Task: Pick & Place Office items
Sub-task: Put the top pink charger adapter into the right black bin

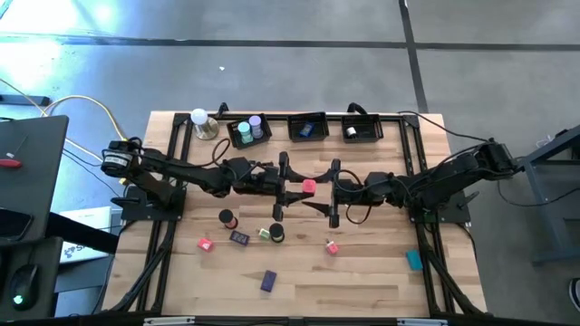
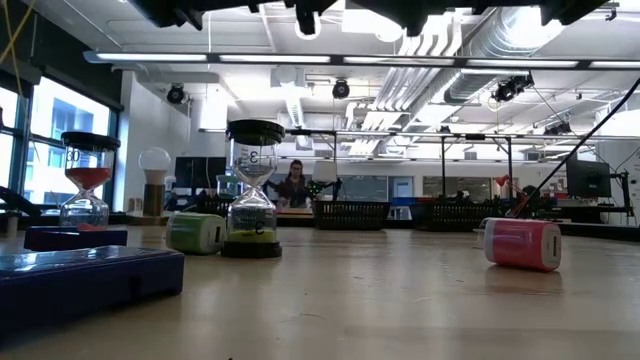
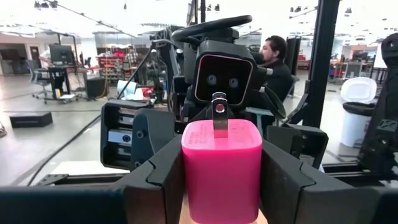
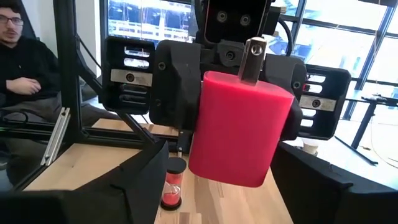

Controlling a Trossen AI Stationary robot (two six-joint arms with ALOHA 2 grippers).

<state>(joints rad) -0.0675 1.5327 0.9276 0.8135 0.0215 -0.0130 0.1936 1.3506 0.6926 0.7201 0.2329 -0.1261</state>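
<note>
a: where's the pink block (image 1: pixel 309 186) right now?

b: above the middle of the table (image 1: pixel 362 281), held up between the two arms. the left gripper (image 1: pixel 292 186) has it: in the left wrist view its fingers (image 3: pixel 155 180) press on both sides of the block, with a small metal tab sticking up from the block's top.

a: and the right gripper (image 1: pixel 328 190)?

b: facing the left one, just beside the block. its fingers (image 4: pixel 134 180) are spread wide, one on each side of the block, with a gap between the fingers and the block in the right wrist view.

a: what else is lying around?

b: on the wood nearer the front edge: a red hourglass (image 1: pixel 227 218), a green hourglass (image 1: pixel 275 234), a pink piece (image 1: pixel 206 244), another pink piece (image 1: pixel 332 246), a dark block (image 1: pixel 239 237), a purple block (image 1: pixel 268 281) and a teal block (image 1: pixel 413 260) off to the right.

a: the trays?

b: three black trays (image 1: pixel 307 128) along the far edge. the left one holds a lilac and a teal cylinder (image 1: pixel 249 130), the middle one a blue piece, the right one a small roll. a white ball (image 1: pixel 199 118) sits at the far left corner.
</note>
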